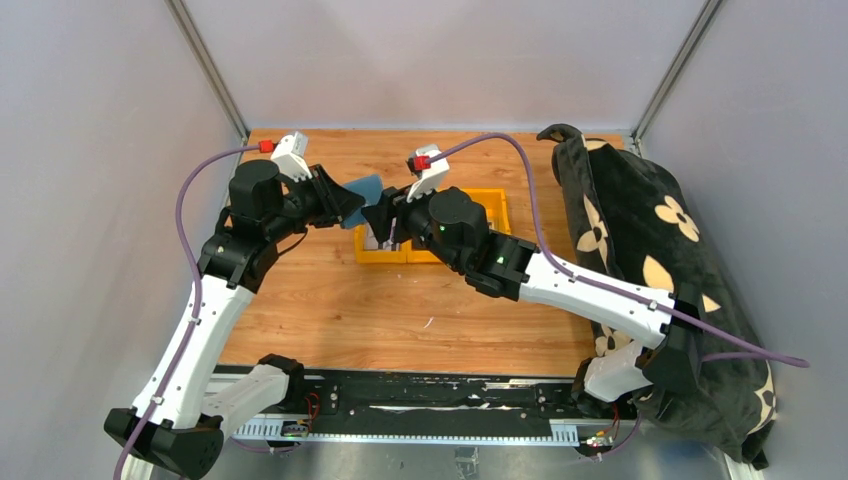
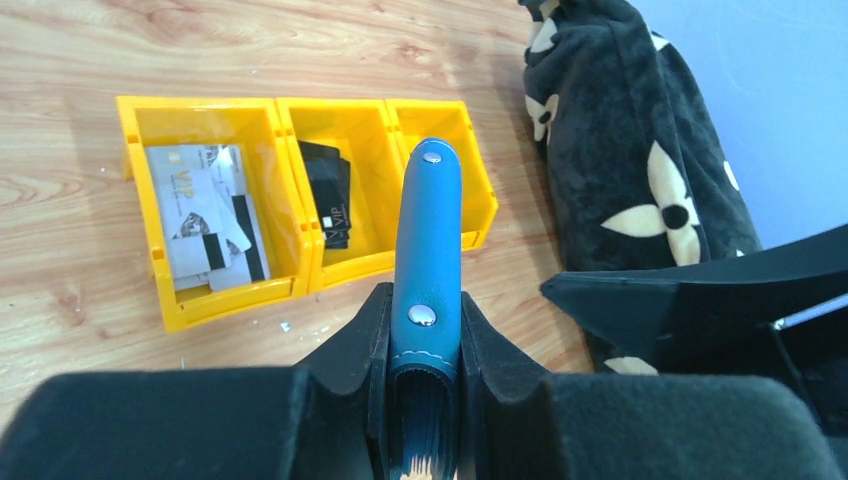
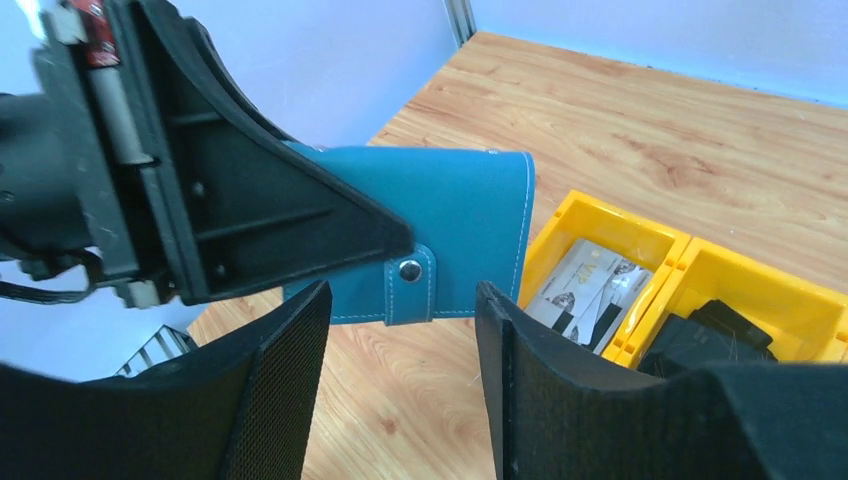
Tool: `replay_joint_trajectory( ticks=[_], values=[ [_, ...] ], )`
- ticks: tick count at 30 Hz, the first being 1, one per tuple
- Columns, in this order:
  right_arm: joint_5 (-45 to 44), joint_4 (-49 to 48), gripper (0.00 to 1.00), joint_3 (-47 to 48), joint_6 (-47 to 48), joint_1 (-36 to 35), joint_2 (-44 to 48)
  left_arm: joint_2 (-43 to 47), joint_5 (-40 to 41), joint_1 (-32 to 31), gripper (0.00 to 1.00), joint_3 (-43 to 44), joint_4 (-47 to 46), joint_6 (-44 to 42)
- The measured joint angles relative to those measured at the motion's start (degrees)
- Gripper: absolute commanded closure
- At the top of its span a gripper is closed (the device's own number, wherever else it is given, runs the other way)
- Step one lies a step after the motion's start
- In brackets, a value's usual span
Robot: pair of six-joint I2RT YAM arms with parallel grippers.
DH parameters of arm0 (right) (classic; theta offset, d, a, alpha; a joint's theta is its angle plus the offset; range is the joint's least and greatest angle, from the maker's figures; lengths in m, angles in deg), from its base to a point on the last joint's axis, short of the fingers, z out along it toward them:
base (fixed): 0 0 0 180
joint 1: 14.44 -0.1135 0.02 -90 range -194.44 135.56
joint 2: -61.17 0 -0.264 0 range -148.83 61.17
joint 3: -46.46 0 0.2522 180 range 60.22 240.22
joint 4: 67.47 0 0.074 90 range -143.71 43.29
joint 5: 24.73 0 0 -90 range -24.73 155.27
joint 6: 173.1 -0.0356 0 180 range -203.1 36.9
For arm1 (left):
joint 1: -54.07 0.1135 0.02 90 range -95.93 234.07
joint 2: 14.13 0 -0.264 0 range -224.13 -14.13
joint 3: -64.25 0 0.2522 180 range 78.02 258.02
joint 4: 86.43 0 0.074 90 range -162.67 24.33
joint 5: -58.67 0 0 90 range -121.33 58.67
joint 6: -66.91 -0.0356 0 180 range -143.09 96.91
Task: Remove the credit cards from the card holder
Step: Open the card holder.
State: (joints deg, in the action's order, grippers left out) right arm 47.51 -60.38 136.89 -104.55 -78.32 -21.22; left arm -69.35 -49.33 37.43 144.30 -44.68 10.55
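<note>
My left gripper [image 2: 425, 330] is shut on the blue card holder [image 2: 428, 240] and holds it edge-up above the table; the holder also shows in the top view [image 1: 365, 188] and in the right wrist view [image 3: 440, 230], snap tab closed. My left gripper in the top view [image 1: 345, 203] meets my right gripper [image 1: 385, 222] over the yellow bins. My right gripper [image 3: 400, 330] is open and empty, just below the holder's tab. Pale grey-white cards [image 2: 205, 225] lie in the left bin, dark cards [image 2: 328, 195] in the middle bin.
A row of three joined yellow bins [image 2: 290, 285] stands on the wooden table [image 1: 400, 310]. A black bag with cream flowers [image 1: 650, 250] lies along the right side. The grey enclosure walls surround the table.
</note>
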Motion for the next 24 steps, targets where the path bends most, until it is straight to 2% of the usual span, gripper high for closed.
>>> replay_joint_trajectory(
  ticks=[9, 24],
  values=[
    [-1.5, 1.1, 0.42, 4.1, 2.0, -0.8, -1.8, 0.0, 2.1, 0.0, 1.0, -0.2, 0.8, 0.5],
    [-1.3, 3.3, 0.58, 5.4, 2.6, -1.0, -5.4, -0.1, 1.5, 0.1, 1.0, -0.1, 1.1, 3.7]
  ],
)
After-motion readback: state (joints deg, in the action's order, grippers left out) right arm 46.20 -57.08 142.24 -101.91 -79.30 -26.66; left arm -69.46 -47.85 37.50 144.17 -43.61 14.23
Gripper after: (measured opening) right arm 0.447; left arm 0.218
